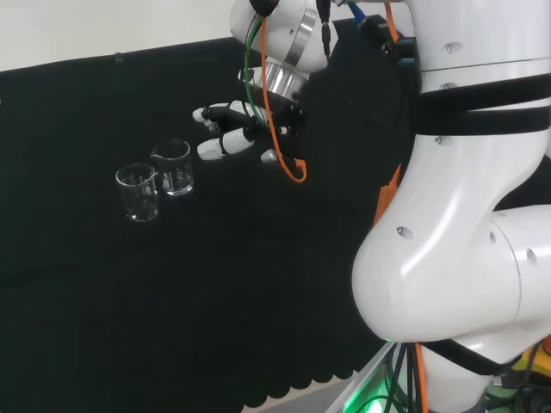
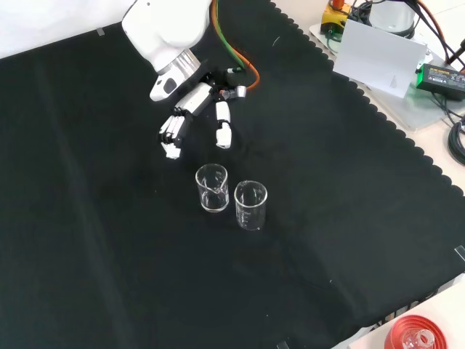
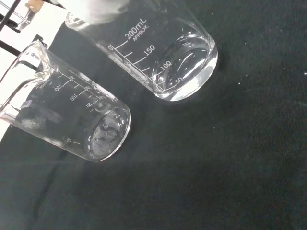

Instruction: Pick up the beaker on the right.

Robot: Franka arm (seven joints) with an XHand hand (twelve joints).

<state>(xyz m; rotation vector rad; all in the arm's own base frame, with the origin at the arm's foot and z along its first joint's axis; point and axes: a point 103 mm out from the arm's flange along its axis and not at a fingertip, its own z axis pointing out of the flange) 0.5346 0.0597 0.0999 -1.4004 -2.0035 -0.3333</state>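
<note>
Two clear beakers stand upright, close together, on the black-clothed desk (image 2: 109,240). In the front view, the right beaker (image 2: 251,206) sits beside the left beaker (image 2: 212,188). Above them hovers the hand (image 2: 195,116), fingers spread, touching neither.

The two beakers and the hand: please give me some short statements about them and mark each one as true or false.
1. Two clear beakers stand upright on the black cloth. True: one beaker and the other beaker stand side by side in the front view.
2. The hand holds a beaker. False: it is apart from both, with nothing in its fingers.
3. The fingers are straight or relaxed. True.
4. One beaker lies on its side. False: both stand upright.
5. Both beakers look empty. True.
</note>
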